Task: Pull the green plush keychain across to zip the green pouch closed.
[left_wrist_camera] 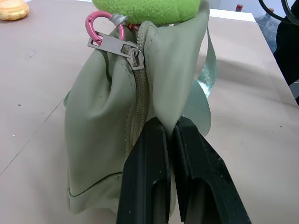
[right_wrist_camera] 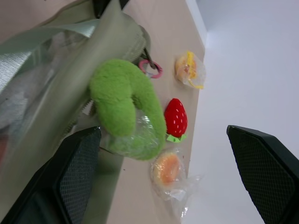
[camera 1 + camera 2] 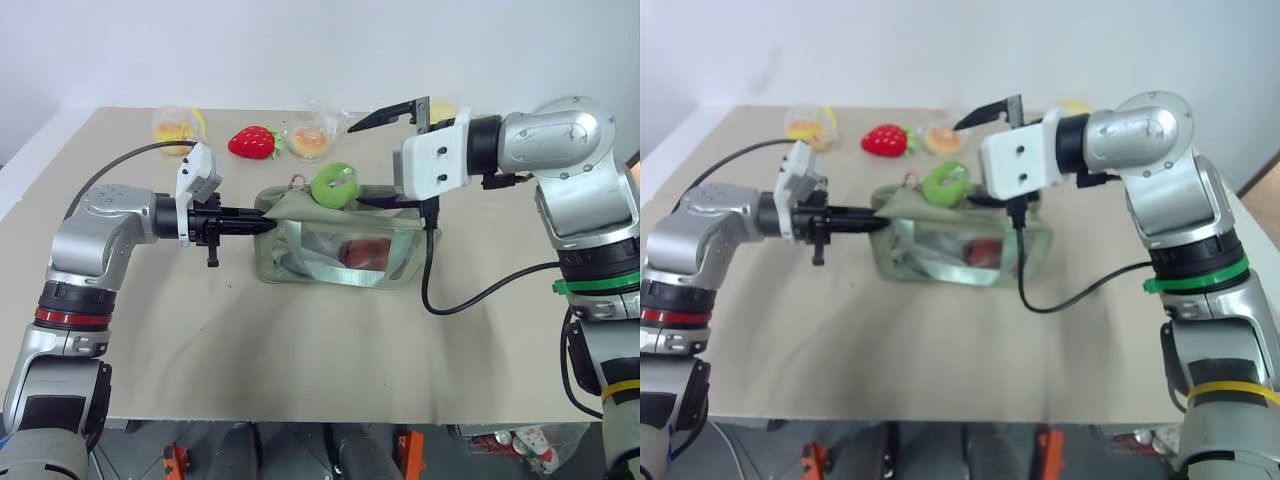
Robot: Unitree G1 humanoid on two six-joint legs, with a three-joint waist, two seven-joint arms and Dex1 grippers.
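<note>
Red plush strawberry [image 3: 251, 141], 2 bagged toy foods [image 3: 311, 141] [image 3: 176, 126], tan table [image 3: 300, 350]

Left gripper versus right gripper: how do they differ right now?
The left gripper is shut on the green pouch at its end fabric; the right gripper is open and holds nothing. The left points level at the pouch's end; the right hovers above the green plush keychain. Both have black fingers.

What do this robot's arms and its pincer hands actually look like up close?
Both arms are rounded silver-grey metal shells with black joints. The left arm wears a red band, the right arm a green band and a yellow one lower down. White blocks sit at both wrists, with black cables looping from them. The left gripper and right gripper each have two slim black fingers, with textured inner pads.
</note>
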